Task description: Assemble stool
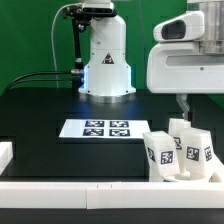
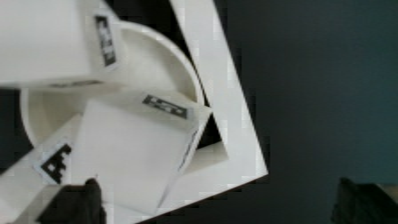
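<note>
From my remote station, exterior view, scanning left to right. The black table (image 1: pixel 40 115) is bare at the left, with a white border rail (image 1: pixel 60 187) along its near edge. At centre the marker board (image 1: pixel 95 129) lies flat in front of the arm's base (image 1: pixel 106 60). Right of it, at about 4 o'clock from the board, the stool legs (image 1: pixel 180 150) stand bunched together in the corner, tags facing me. The gripper (image 1: pixel 184 103) hangs above and to the right of them, at their 1 to 2 o'clock, not touching.

Wrist view: the round seat (image 2: pixel 107 130) lies against the corner rail, legs lying over it. Fingertips (image 2: pixel 71 203) stand wide apart, nothing between them.
</note>
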Robot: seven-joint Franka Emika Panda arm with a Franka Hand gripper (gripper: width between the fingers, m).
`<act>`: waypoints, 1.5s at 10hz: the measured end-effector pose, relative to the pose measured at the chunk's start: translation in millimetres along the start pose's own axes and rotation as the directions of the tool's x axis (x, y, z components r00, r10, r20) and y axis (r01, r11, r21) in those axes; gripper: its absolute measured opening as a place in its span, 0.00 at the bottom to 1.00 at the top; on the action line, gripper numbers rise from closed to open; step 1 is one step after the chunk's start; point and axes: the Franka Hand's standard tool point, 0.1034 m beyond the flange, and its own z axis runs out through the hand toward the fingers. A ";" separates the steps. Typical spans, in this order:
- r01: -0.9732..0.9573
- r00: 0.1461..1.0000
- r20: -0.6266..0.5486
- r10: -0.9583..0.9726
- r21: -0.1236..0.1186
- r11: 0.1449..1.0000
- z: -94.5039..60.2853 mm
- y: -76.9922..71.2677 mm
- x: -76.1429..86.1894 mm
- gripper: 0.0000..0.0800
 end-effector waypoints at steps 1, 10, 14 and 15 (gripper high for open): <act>0.194 0.981 -0.002 -0.194 -0.019 0.981 0.9 3.4 2.5 0.81; 0.849 0.523 0.039 -0.852 -0.109 0.516 22.0 17.4 7.7 0.81; 0.845 0.531 0.067 -0.845 -0.110 0.523 45.1 18.1 -0.6 0.81; 0.820 0.570 0.063 -0.819 -0.116 0.561 44.6 20.4 0.7 0.81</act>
